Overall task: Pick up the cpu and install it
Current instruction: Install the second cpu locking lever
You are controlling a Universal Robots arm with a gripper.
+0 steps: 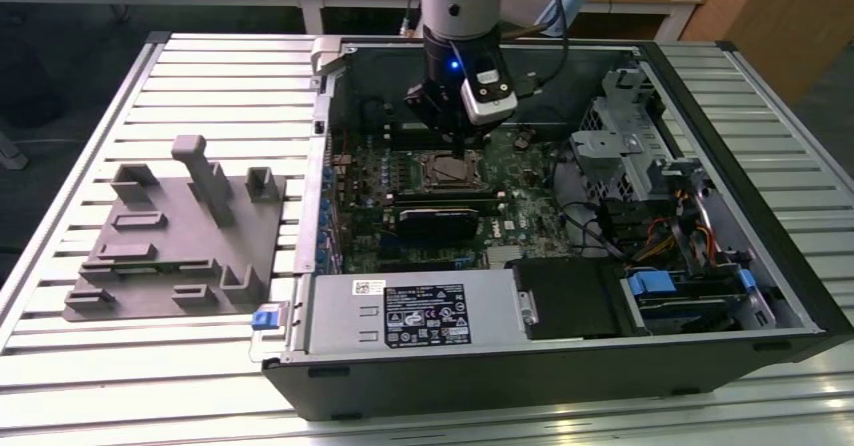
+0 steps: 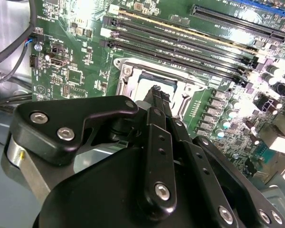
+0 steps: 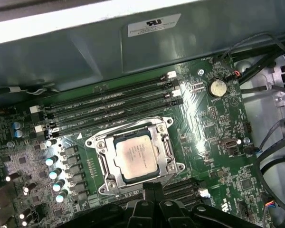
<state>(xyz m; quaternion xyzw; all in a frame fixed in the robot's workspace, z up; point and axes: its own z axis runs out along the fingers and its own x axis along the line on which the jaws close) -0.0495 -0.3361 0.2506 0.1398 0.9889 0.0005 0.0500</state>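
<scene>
One small square cpu with a pale silver metal top (image 3: 140, 155) lies flat inside the silver-framed socket (image 3: 102, 167) on the green motherboard (image 3: 199, 123), below four black memory slots (image 3: 109, 104). The black gripper (image 1: 463, 152) hangs just above it inside the open black computer case (image 1: 561, 366), fingers drawn together and holding nothing. Judged from this, seating well means checking the chip sits level and square in its frame.

- I see a pale silver cpu (image 3: 138, 155) just ahead of my matte black gripper (image 3: 152, 186) fingers.
- Around it, a silver metal socket frame (image 3: 167, 148).
- Beneath, a green motherboard (image 3: 206, 121) with black memory slots (image 3: 109, 107).
</scene>
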